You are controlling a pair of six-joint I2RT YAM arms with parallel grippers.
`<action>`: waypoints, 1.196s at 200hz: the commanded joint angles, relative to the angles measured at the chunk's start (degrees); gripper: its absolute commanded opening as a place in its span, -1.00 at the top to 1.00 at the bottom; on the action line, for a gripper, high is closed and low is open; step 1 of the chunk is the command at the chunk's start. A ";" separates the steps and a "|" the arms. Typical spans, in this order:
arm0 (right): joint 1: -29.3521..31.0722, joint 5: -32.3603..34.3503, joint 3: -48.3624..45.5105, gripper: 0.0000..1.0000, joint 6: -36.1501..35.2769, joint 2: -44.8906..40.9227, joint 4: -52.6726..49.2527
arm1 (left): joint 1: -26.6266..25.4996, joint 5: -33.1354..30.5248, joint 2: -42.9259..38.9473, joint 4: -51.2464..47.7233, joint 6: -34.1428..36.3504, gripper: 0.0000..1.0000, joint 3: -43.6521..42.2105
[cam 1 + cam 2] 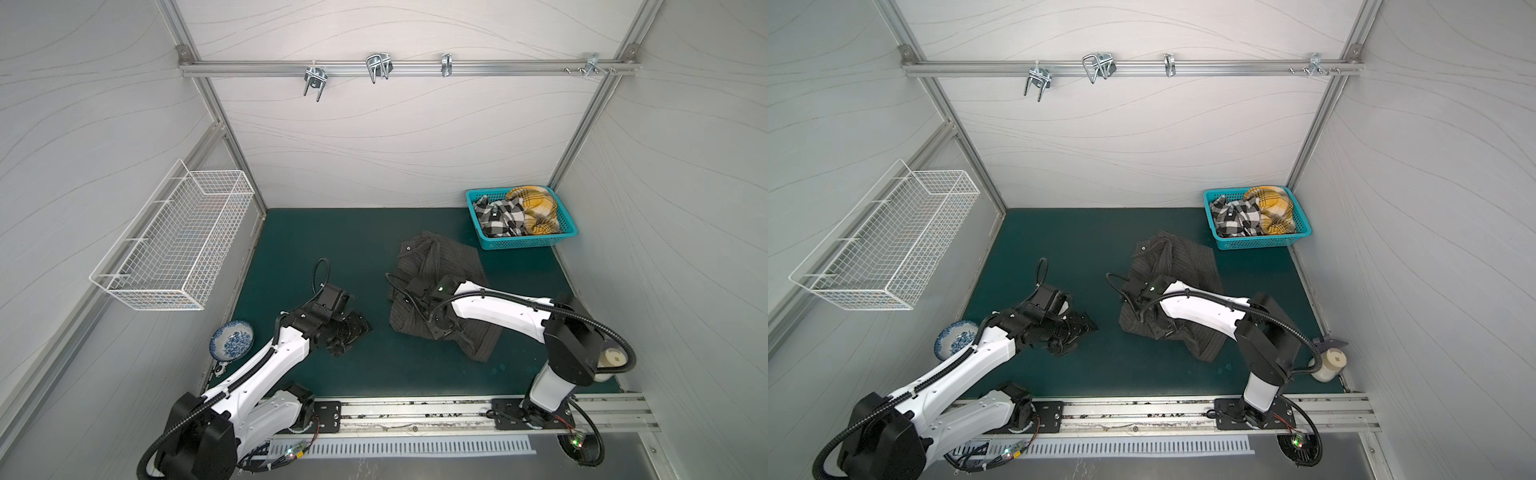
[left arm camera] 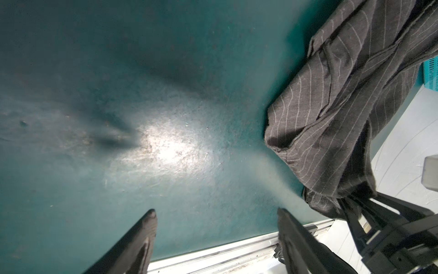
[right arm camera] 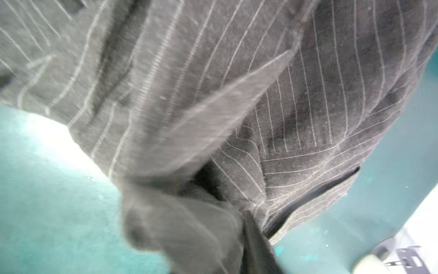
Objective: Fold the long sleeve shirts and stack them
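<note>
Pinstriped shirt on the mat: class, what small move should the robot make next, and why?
Probably move the left claw sideways to the nearest edge of the pinstriped shirt. It is open over bare mat, holding nothing, while the right claw is shut on the crumpled cloth; one grip alone likely cannot spread it flat.

Charcoal pinstriped shirt (image 1: 444,257), black-and-white plaid shirt (image 1: 498,218), yellow plaid shirt (image 1: 536,203) — basket (image 1: 519,244) turquoise.

Open mat (image 1: 332,249) left of centre and below centre in both top views. Blocked: right of centre by shirt (image 1: 440,257) with right arm (image 1: 498,316) over it, further upper right by basket (image 1: 528,242), lower left by bowl (image 1: 231,341) and left arm (image 1: 286,349). Narrow strip between left arm and shirt.
</note>
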 commanded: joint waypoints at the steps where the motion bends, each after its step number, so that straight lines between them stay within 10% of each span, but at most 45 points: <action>1: -0.02 -1.48 3.52 1.00 -1.35 -4.27 -3.56 | 0.28 2.25 1.20 6.50 -2.91 -0.72 -0.33; 38: -1.81 0.45 8.79 1.00 2.10 -17.59 -8.09 | -0.35 3.45 3.04 18.69 -12.56 -0.90 -0.98; 91: -19.27 -9.77 3.42 1.00 6.08 -38.41 -5.79 | -6.71 0.57 10.04 31.77 -24.73 -0.98 1.31; 142: -31.49 -19.64 2.25 1.00 7.12 -43.01 -6.54 | -16.59 -2.32 22.19 49.11 -35.18 -0.98 5.23; 165: -31.68 -20.16 3.85 1.00 7.35 -41.34 -6.37 | -21.10 -3.66 25.85 50.60 -29.16 -0.92 10.59; 201: -33.55 -22.27 10.80 1.00 7.20 -36.11 -5.54 | -30.50 -20.22 21.79 27.08 4.67 -0.83 20.59; 239: -36.11 -26.21 21.63 1.00 8.05 -28.80 -3.90 | -36.93 -30.31 20.34 28.72 14.92 -0.91 16.39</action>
